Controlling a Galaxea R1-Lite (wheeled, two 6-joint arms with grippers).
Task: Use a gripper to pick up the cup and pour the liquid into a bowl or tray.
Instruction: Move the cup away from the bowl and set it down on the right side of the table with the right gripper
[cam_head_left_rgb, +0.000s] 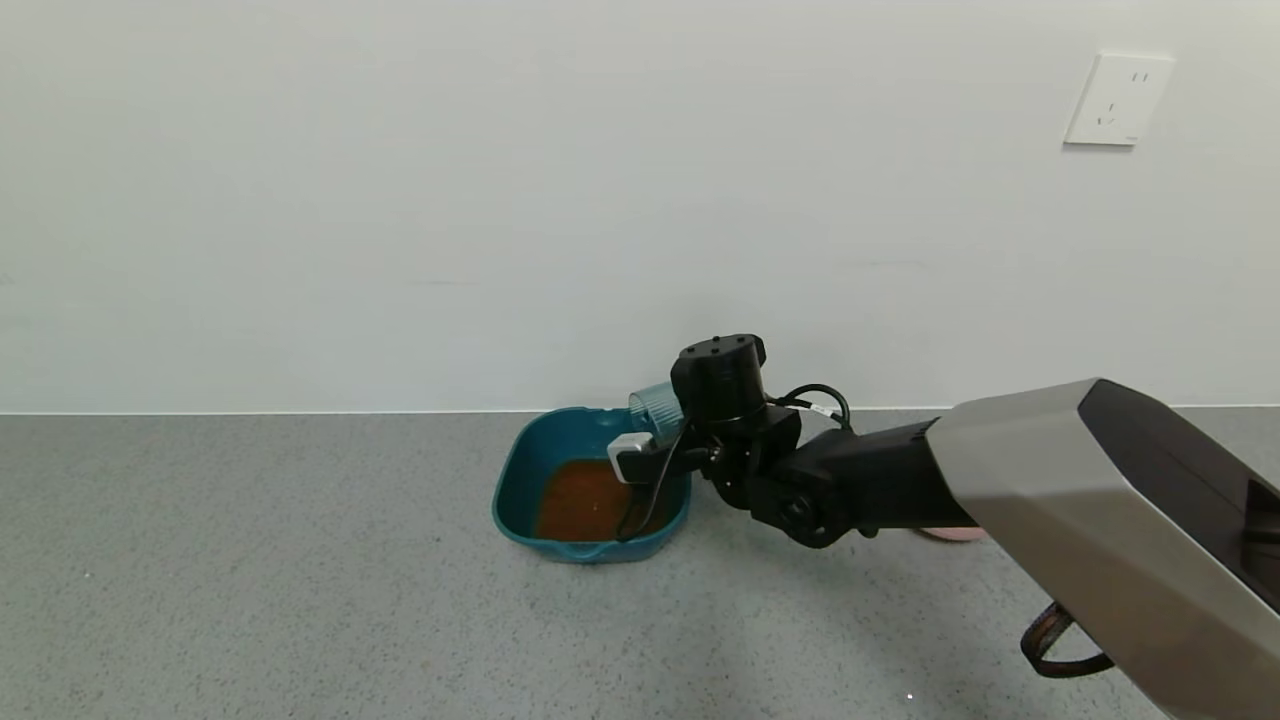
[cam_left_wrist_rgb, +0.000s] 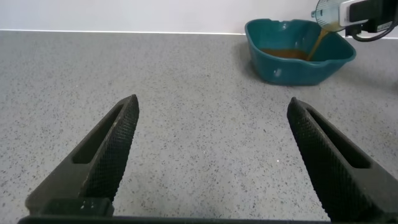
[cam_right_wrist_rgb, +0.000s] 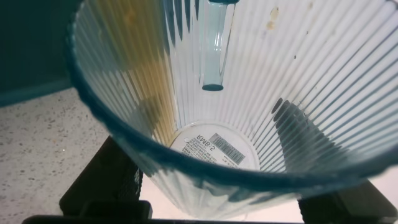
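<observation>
My right gripper is shut on the ribbed pale blue cup and holds it tipped on its side over the far right part of the dark teal tray. Reddish-brown liquid lies pooled in the tray. In the left wrist view a thin stream runs from the cup into the tray. The right wrist view looks into the cup; only a brown streak is left on its wall. My left gripper is open and empty, well above the speckled grey surface, well away from the tray.
A pink bowl shows only as a sliver behind my right arm, to the right of the tray. A white wall stands just behind the tray. A wall socket is high on the right.
</observation>
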